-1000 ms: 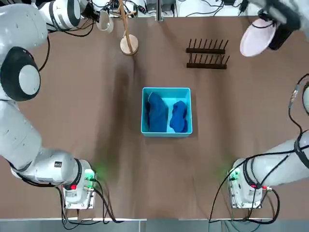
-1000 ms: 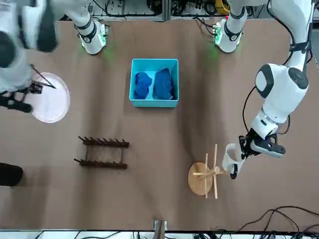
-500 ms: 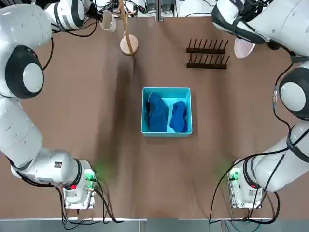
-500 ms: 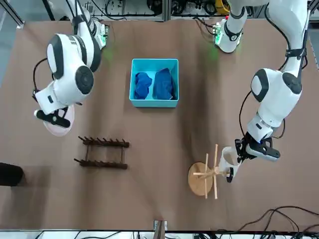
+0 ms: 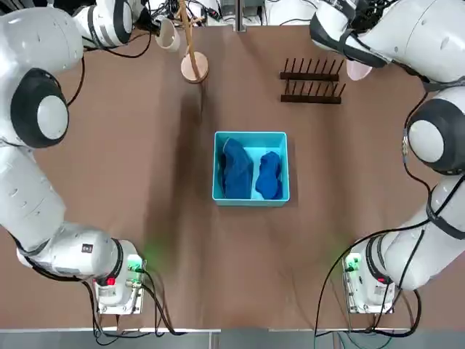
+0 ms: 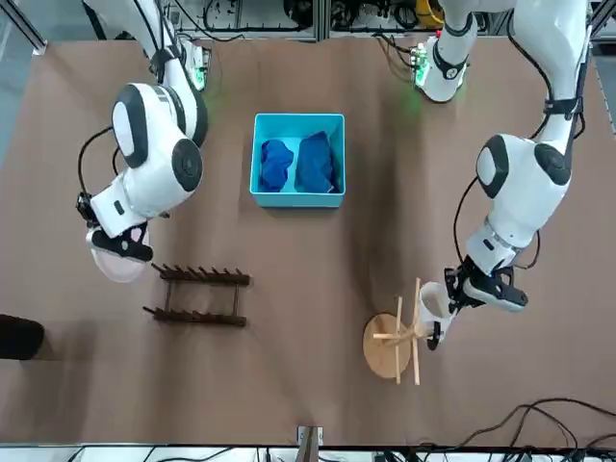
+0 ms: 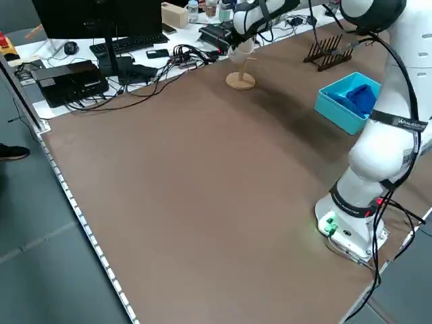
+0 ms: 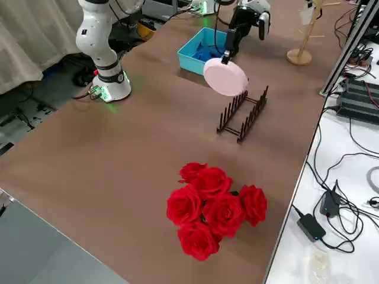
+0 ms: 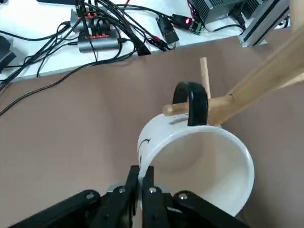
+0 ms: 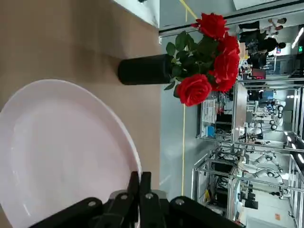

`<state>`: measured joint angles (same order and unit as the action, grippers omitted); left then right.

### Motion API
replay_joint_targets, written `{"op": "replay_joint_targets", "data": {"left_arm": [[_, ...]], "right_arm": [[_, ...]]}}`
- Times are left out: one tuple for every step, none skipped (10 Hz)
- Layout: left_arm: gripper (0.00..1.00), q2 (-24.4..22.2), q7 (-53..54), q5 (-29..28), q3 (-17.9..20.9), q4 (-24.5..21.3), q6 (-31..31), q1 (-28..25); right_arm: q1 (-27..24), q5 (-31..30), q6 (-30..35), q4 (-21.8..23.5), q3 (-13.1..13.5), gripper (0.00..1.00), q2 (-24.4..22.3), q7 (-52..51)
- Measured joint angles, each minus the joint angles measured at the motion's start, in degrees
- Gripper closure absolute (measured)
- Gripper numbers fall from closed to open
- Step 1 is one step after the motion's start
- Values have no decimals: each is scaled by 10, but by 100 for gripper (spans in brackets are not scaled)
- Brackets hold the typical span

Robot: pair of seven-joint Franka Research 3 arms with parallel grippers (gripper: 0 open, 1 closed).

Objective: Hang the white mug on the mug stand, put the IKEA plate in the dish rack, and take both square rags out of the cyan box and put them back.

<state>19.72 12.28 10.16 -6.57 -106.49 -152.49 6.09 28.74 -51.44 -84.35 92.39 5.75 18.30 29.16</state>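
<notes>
The bench is carrying a cyan box at its middle, with both square rags lying inside; judging by that, the rag step is not begun. The dish rack is standing empty, and the right tool is pinching the IKEA plate by its rim just above it. At the mug stand, the left tool is clamping the white mug by its wall, handle over a peg, not yet released.

Red roses in a black vase.
</notes>
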Motion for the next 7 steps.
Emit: {"op": "replay_joint_targets", "data": {"left_arm": [[94,7,0,0,-3,0,-8,0],[94,14,0,0,-5,2,-15,0],[92,19,-4,0,-7,9,-16,0],[86,23,-16,0,-10,17,-16,0],[80,25,-27,0,-12,23,-16,1],[67,26,-33,0,-13,27,-16,1],[50,26,-34,0,-13,31,-16,0]], "right_arm": [[0,-1,-10,0,2,97,8,3],[-1,-2,-14,-1,2,97,17,6],[-1,-3,-22,-2,3,97,26,8],[-1,-3,-36,-2,3,97,35,14],[-1,-3,-45,-3,3,97,43,22],[-2,-3,-53,-3,3,97,50,30],[-4,-3,-64,-5,4,97,56,32]]}}
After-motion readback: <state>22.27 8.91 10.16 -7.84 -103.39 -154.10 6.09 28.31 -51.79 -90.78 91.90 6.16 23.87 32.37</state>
